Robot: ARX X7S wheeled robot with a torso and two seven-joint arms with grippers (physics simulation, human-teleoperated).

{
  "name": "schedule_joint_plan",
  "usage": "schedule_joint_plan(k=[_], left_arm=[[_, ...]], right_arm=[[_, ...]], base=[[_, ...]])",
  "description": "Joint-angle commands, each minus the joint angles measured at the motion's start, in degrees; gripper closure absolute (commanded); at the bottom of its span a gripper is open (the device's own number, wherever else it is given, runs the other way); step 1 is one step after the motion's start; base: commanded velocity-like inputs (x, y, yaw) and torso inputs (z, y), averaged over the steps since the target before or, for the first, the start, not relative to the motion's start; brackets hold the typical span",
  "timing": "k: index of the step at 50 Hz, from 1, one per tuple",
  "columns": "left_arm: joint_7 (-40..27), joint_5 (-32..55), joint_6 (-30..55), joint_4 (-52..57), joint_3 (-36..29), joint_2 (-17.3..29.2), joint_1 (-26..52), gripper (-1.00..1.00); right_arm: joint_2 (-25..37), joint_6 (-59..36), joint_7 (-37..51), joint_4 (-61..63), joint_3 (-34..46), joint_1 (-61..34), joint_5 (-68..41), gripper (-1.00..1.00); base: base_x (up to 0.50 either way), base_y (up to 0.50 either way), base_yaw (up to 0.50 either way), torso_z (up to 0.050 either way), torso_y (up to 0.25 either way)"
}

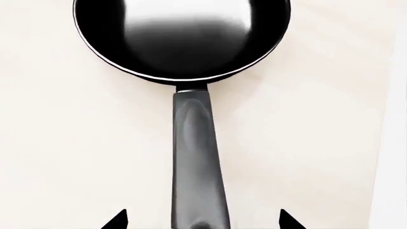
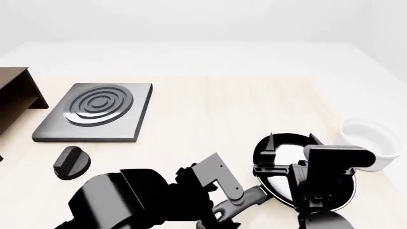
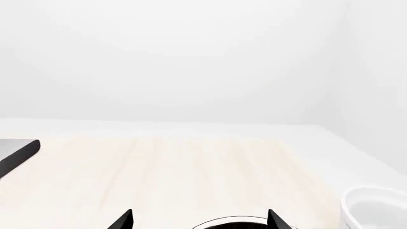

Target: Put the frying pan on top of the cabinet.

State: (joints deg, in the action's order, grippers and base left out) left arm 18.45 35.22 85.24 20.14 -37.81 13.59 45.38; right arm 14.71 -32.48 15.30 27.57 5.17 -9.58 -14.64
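The frying pan [image 1: 181, 38] is black with a glossy inside and lies flat on the light wooden table. Its long handle [image 1: 198, 162] runs between the fingertips of my left gripper [image 1: 202, 220], which is open and astride the handle's end. In the head view the pan [image 2: 283, 152] sits at the front right, partly hidden by my right gripper [image 2: 290, 140]. That gripper hovers open over the pan, fingertips pointing away. The pan's rim [image 3: 235, 223] shows between the right fingertips. The left gripper [image 2: 224, 210] is at the handle. The dark brown cabinet [image 2: 16, 93] stands at the far left edge.
A dark grey burner plate [image 2: 95, 112] with rings lies right of the cabinet; its corner shows in the right wrist view [image 3: 16, 155]. A small black knob [image 2: 70, 162] lies in front of it. A white bowl [image 2: 369, 143] stands right of the pan, and also shows in the right wrist view [image 3: 375, 207].
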Motion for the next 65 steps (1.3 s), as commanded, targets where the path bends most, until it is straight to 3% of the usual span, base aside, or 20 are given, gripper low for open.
schedule_joint_plan(k=[1, 35, 36, 54, 65], left_arm=[[-0.8, -0.8, -2.7, -3.3, -3.3, -0.4, -1.1, -1.0], [-0.2, -4.5, -9.9, -18.3, -9.7, -2.0, -1.5, -1.0], [-0.5, -4.6, -9.9, -18.2, -9.7, -2.0, -1.6, 1.0], [-0.6, -3.8, -9.3, -16.0, -10.3, -0.8, -0.9, 1.0], [-4.7, -3.4, -7.4, -9.5, -2.6, 3.3, 0.6, 1.0]], right_arm=[[0.2, 0.6, 0.1, 0.0, 0.0, 0.4, -0.4, -1.0], [0.6, 1.3, 0.5, 0.4, 0.4, 1.1, -1.7, -1.0], [0.6, 1.3, 0.5, 0.3, 0.3, 1.1, -1.7, -1.0], [0.9, 1.5, 0.9, 0.7, 0.4, 1.1, -2.2, -1.0], [1.4, 0.8, 1.3, 1.7, 0.0, 0.9, -2.7, -1.0]], base=[[0.0, 0.0, 0.0, 0.0, 0.0], [0.0, 0.0, 0.0, 0.0, 0.0], [0.0, 0.0, 0.0, 0.0, 0.0], [0.0, 0.0, 0.0, 0.0, 0.0], [0.0, 0.0, 0.0, 0.0, 0.0]])
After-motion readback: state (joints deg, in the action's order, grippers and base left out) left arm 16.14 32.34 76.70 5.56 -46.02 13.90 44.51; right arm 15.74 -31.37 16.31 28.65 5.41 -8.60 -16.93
